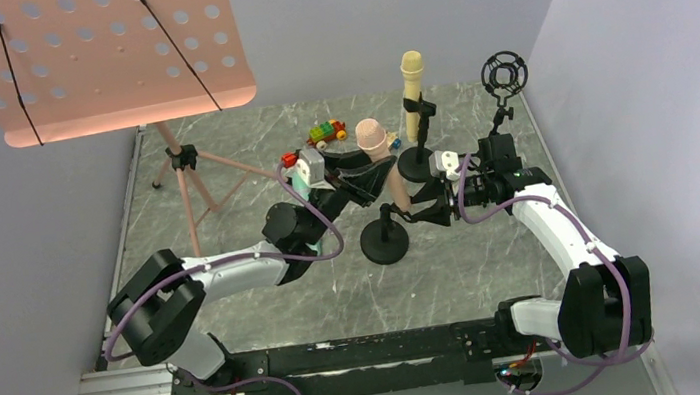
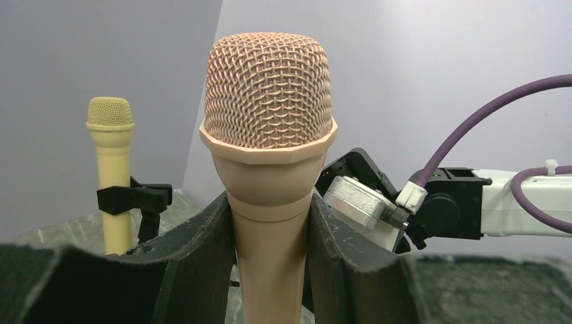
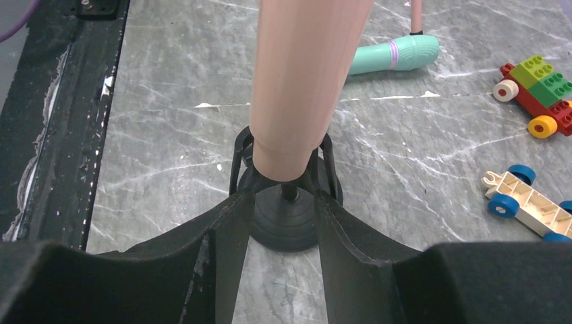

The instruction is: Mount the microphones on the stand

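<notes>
Marble table: L gripper grips pink mic, R gripper clip.

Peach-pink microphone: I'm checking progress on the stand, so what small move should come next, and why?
Probably the left gripper should press the peach-pink microphone further down: its tail looks only shallowly seated in the clip, which the right gripper holds steady.

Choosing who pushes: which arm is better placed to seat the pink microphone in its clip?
Left. The left gripper clamps the peach-pink microphone just under its head. The right gripper holds the clip, so it should probably brace.
</notes>
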### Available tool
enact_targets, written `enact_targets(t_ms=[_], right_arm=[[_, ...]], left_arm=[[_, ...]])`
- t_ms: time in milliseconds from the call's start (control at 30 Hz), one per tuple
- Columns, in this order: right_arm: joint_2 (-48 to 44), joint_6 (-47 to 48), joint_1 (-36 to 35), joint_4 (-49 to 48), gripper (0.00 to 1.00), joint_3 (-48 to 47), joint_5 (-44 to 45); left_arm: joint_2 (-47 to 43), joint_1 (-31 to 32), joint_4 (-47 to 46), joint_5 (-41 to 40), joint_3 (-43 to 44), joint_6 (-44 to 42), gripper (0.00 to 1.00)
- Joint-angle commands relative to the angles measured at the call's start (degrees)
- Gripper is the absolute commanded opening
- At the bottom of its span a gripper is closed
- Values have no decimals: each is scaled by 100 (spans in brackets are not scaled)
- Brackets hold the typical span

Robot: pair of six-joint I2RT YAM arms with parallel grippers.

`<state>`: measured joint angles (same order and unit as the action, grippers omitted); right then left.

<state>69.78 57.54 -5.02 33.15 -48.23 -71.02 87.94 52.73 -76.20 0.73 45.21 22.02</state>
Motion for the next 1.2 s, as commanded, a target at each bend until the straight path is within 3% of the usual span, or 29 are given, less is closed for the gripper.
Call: enact_targets(t_ms=[0, 833, 1167], right_arm=[[91, 177, -36, 311, 51, -2, -149], [137, 223, -40, 375, 52, -29, -157], [-1, 284, -18, 446, 61, -63, 62]], left_arm=[[85, -17, -592, -56, -57, 149, 7], [544, -17, -1006, -28, -566, 244, 6], [609, -85, -865, 66, -532, 136, 6]])
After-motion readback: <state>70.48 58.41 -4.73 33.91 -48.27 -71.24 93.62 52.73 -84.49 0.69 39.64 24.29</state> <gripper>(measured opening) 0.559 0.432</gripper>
